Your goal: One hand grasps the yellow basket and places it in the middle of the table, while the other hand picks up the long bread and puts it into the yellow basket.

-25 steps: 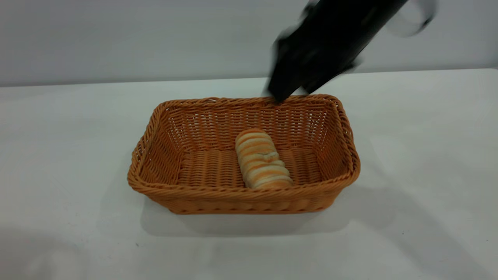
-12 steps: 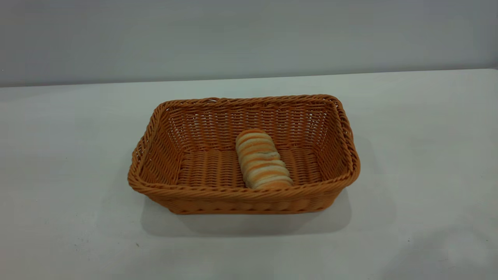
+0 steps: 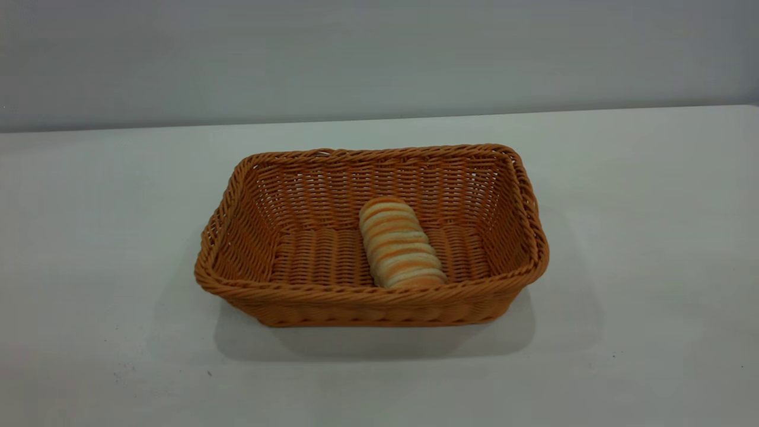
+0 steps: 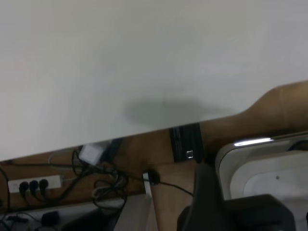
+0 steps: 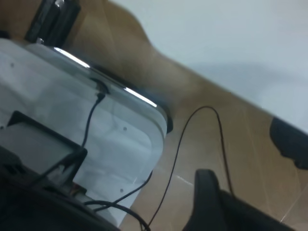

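Note:
The yellow basket stands in the middle of the table, long side towards the camera. The long bread lies inside it on the woven floor, a little right of centre, pointing front to back. Neither arm shows in the exterior view. Only a dark part of my left gripper shows in the left wrist view, off the table's edge and over the floor. A dark part of my right gripper shows in the right wrist view, also over the floor. Neither wrist view shows the basket or the bread.
In the left wrist view a power strip and cables lie on the floor below the table's edge, beside a white base. The right wrist view shows a white housing and a black cable.
One second ago the right arm hung over the basket's back rim. It has withdrawn out of the exterior view. The basket and the bread have not moved.

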### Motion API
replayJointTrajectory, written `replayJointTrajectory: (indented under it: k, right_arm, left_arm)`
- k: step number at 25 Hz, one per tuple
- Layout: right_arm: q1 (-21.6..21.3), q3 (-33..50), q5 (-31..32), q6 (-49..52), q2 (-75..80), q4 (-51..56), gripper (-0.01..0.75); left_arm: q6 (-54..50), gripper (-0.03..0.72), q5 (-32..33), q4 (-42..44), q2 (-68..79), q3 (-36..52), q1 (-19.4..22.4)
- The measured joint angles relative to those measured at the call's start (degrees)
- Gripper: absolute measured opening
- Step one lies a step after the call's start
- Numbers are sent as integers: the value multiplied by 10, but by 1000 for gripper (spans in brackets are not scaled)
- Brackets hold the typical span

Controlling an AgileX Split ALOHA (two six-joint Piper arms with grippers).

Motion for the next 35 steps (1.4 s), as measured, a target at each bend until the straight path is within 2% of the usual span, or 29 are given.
replayJointTrajectory:
  k: [18,22,27,30,35]
  right_arm:
    - [-2,12,-13,7,-130,-3,559]
    - [-78,12,-12,7,-188,11,559]
    - [-199,12,-8,7,-301,14,559]
    - [-224,12,-6,7,-371,15,559]
    - [-224,12,1,7,-435,16,559]
  left_arm:
    - [15,582,-17,-29,-16,20,0]
    - [16,582,-18,-29,-51,20,29]
    - [16,582,-17,-27,-127,20,104]
    - [16,582,-15,-27,-191,20,129]
    - [16,582,-9,-27,-295,20,133]
